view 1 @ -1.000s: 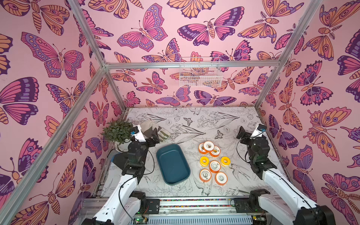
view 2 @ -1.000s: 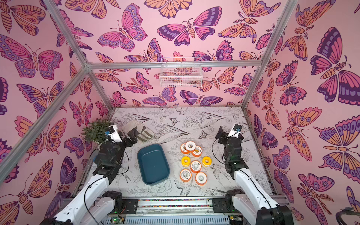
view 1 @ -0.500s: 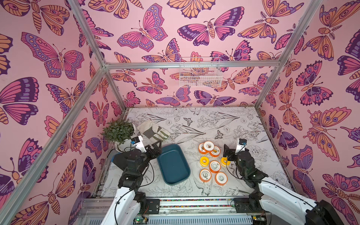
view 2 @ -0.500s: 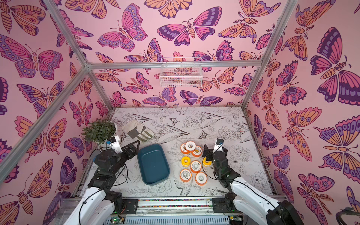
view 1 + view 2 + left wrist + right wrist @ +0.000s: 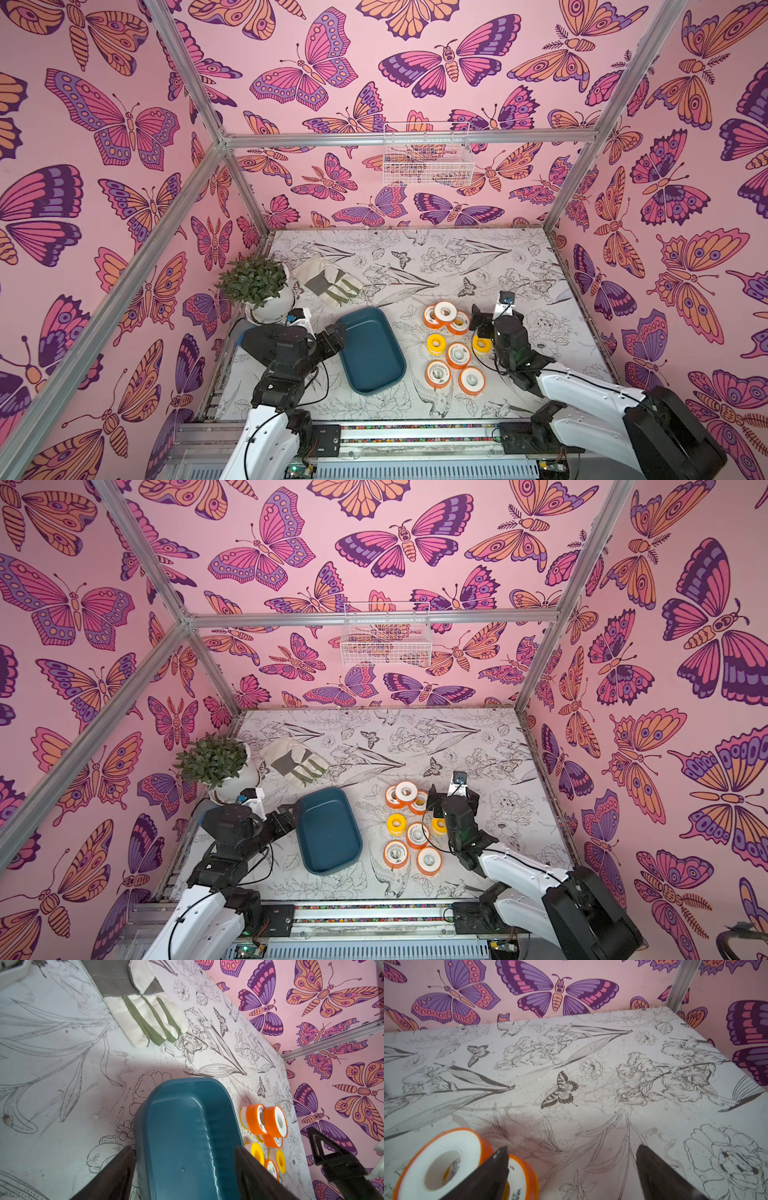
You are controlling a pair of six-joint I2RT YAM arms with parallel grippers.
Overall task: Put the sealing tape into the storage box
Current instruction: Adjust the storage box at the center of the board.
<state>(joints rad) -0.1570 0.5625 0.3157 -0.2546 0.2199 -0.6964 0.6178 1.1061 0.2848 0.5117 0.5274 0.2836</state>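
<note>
Both arms have swung in toward the middle since a second ago; nothing else on the white tabletop printed with grey flowers (image 5: 457, 257) has shifted. Closest to me, the left gripper (image 5: 336, 333) has come away from the plant. It now sits at the left long side of the shallow dark teal plastic storage box (image 5: 370, 353), toward its far corner. The left wrist view shows its black fingers (image 5: 118, 1172) spread, one outside the wall and one over the inside. The frame cuts them off low down, so I cannot tell whether either touches the plastic. Just right of the box lies all the sealing tape (image 5: 458, 355): small round spools with centre holes, six orange with white faces and two smaller yellow ones. None is in the box. The right gripper (image 5: 478, 328) hangs at the cluster's right edge, fingers wide apart with part of an orange spool and otherwise bare tabletop between them in its wrist view. Its body hides half of one yellow spool (image 5: 480, 345), and one finger (image 5: 483, 1176) covers part of an orange spool (image 5: 413, 1176). Farther back lie a white fabric glove with grey and green patches (image 5: 328, 282) and a small leafy green plant in a white pot (image 5: 255, 282), the pot's near side hidden behind the left arm. On the back wall hangs a white wire basket (image 5: 428, 160); against the butterfly wallpaper I cannot make out whether it holds anything.
</note>
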